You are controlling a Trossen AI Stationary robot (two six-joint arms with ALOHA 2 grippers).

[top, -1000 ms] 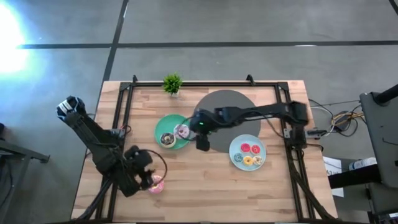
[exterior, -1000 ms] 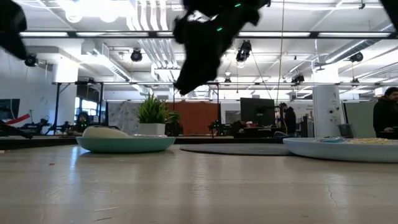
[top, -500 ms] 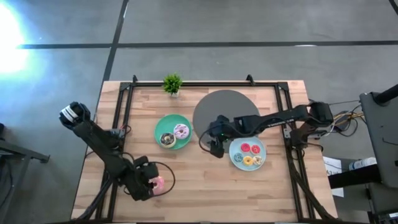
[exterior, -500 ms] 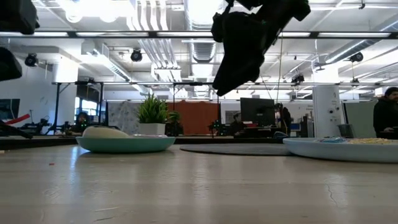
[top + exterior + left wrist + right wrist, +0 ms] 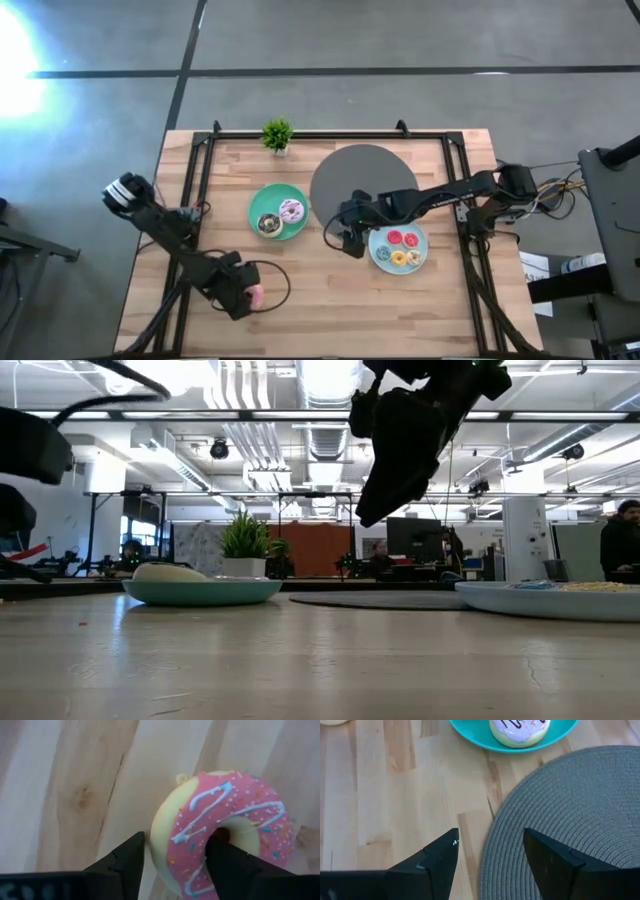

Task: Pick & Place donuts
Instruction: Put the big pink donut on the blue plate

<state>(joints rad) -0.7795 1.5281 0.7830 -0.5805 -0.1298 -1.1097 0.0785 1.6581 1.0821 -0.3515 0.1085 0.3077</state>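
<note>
The left gripper [image 5: 174, 865] sits low at the near left of the table [image 5: 330, 310], its two dark fingers [image 5: 122, 862] closed in on the pink donut [image 5: 225, 827]: one finger presses the pale outer side, the other reaches into the hole. That donut, iced pink with white lines and sprinkles, lies against the bare wood near the front left edge [image 5: 253, 295]. The right gripper [image 5: 490, 857] hangs above the table's middle, fingers spread wide with nothing between them, over the edge where the grey round mat [image 5: 362, 175] meets the wood. The green plate [image 5: 262, 202], left of the mat, carries a pink-white sprinkled donut [image 5: 292, 211] and a dark chocolate donut [image 5: 269, 224]. The light-blue plate [image 5: 381, 255], just right of the right gripper, holds mini donuts in red [image 5: 394, 238] and yellow [image 5: 399, 259]. A small potted plant [image 5: 277, 133] stands at the far edge.
</note>
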